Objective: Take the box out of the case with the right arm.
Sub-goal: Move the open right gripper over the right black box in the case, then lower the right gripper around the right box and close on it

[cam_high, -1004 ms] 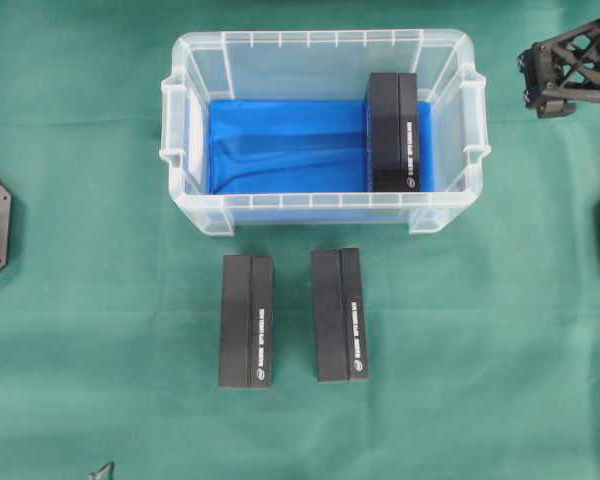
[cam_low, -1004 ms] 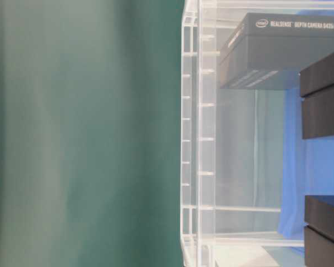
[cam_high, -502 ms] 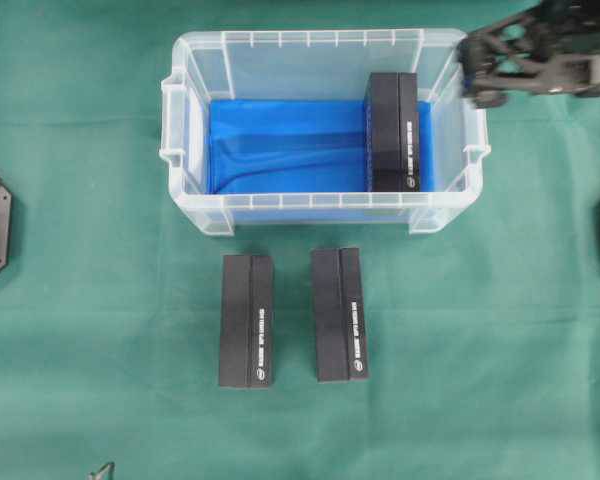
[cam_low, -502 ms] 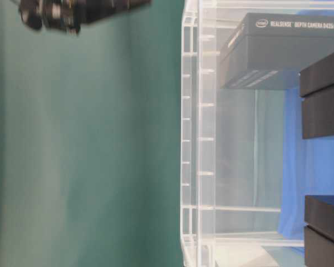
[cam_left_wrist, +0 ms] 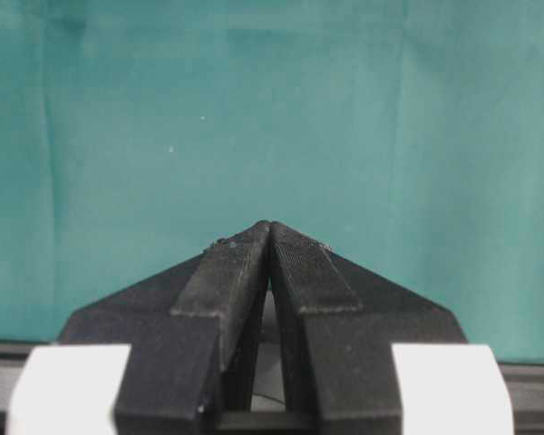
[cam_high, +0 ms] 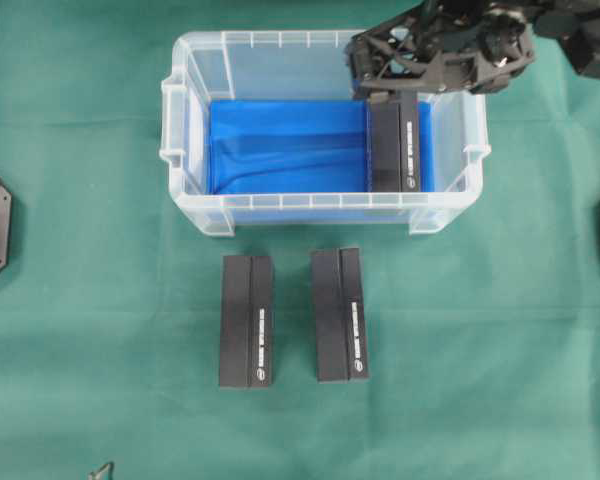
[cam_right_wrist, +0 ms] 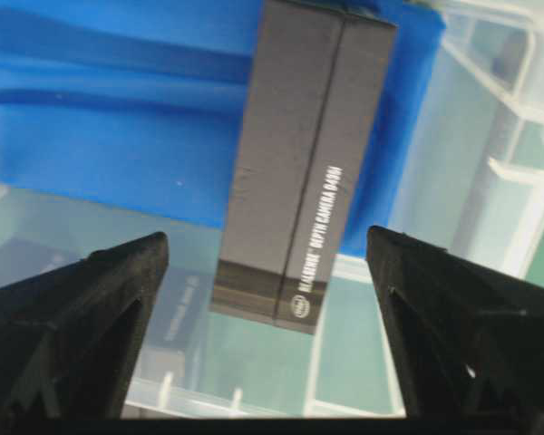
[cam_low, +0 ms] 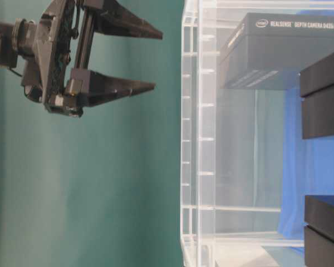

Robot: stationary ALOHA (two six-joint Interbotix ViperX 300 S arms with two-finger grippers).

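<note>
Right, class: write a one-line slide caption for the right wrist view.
Open right hand poised above the black rectangular cardboard box in the clear plastic case.

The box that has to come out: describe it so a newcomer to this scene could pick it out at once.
Find the big clear plastic case with the blue bottom on the green cloth. Inside it, against its right-hand end in the overhead view, lies one long black box with white lettering. Two matching black boxes lie on the cloth outside the case; only this one is inside, under the open right gripper.
</note>
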